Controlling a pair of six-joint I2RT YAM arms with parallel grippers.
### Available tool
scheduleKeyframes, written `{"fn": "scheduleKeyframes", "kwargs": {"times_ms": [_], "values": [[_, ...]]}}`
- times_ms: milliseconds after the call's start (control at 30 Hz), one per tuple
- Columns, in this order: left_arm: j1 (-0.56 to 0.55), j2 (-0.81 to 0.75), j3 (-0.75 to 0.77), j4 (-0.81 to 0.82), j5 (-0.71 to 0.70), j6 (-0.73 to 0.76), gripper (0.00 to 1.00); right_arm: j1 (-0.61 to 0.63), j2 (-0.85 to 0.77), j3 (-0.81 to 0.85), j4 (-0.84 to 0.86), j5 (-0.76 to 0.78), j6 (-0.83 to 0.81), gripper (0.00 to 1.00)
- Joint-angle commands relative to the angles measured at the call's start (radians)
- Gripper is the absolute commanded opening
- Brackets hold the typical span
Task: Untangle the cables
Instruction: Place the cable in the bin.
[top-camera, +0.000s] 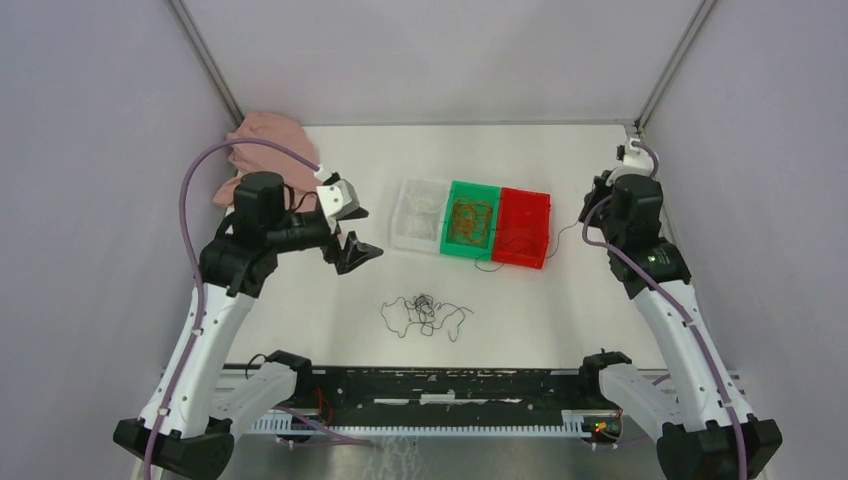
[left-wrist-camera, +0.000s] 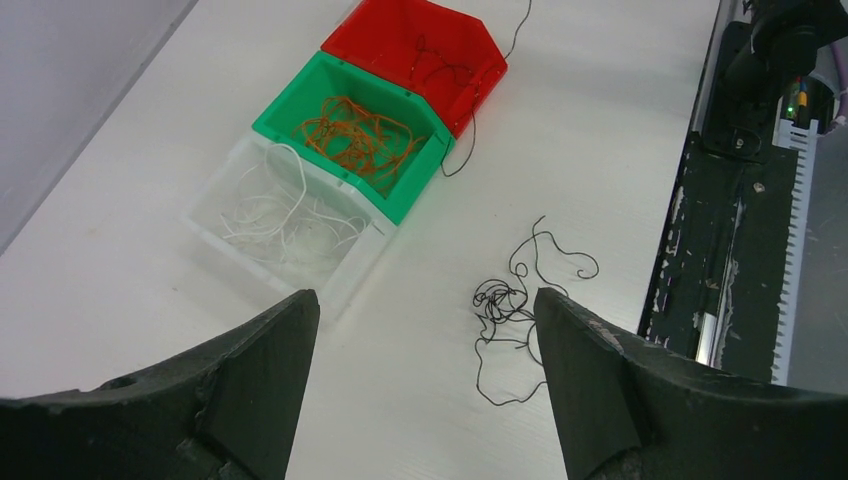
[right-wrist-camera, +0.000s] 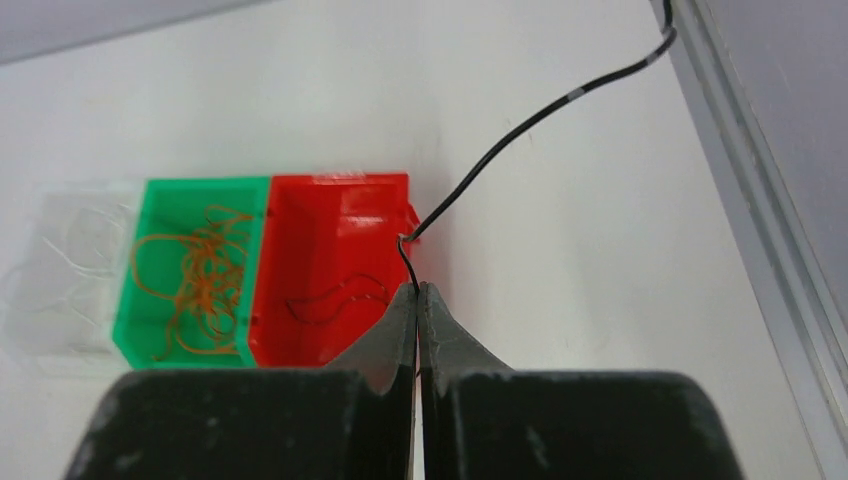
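Three bins sit in a row at mid-desk (top-camera: 560, 310): a clear bin (left-wrist-camera: 350, 275) holding whitish cables (left-wrist-camera: 270, 215), a green bin (left-wrist-camera: 400, 205) holding a wad of orange cables (left-wrist-camera: 355, 135), and a red bin (left-wrist-camera: 480, 90) with a few black cables (right-wrist-camera: 335, 298) inside. Below the bins in the top view, toward the lower centre of the frame, a loose tangle of black cables (top-camera: 425, 312) lies on the bare desk, apart from the bins. The left gripper (left-wrist-camera: 425, 300) hovers left of the bins with its fingers spread wide and nothing between them; in its wrist view the tangle shows just inside the right-hand finger. The right gripper (right-wrist-camera: 416, 288) is just beside the red bin's right end, its fingers pressed together and pinching a thin black cable (right-wrist-camera: 405, 262) that rises from the fingertips past the bin's corner and runs off toward the upper right of that view. A pink cloth (top-camera: 265, 135) lies bunched at the desk's upper left corner.
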Motion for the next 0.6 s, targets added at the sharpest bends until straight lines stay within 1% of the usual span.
{"fn": "scheduleKeyframes", "kwargs": {"times_ms": [0,67,167,200,267,333,433,500,567], "values": [[-0.016,0.015,0.033,0.079,0.008,-0.052,0.86,-0.001,0.054,0.153,0.115,-0.068,-0.037,0.00],[-0.042,0.048,0.048,0.121,-0.001,-0.097,0.86,-0.001,0.087,0.205,0.104,-0.097,-0.017,0.00],[-0.120,0.089,0.031,0.270,-0.055,-0.202,0.83,-0.001,0.099,0.220,0.138,-0.119,0.027,0.00],[-0.166,0.102,0.022,0.321,-0.098,-0.217,0.82,-0.002,0.098,0.211,0.166,-0.132,0.036,0.00],[-0.291,0.150,0.025,0.392,-0.215,-0.205,0.81,-0.002,0.091,0.176,0.243,-0.159,0.037,0.00],[-0.361,0.231,0.051,0.453,-0.271,-0.199,0.78,0.001,0.081,0.108,0.362,-0.169,0.017,0.00],[-0.423,0.337,0.107,0.505,-0.306,-0.179,0.76,-0.001,0.092,0.025,0.520,-0.160,-0.014,0.00],[-0.442,0.395,0.127,0.548,-0.337,-0.174,0.75,-0.001,0.129,0.027,0.565,-0.146,-0.030,0.00],[-0.449,0.458,0.158,0.592,-0.361,-0.188,0.76,-0.001,0.183,0.069,0.595,-0.157,-0.049,0.00]]}}
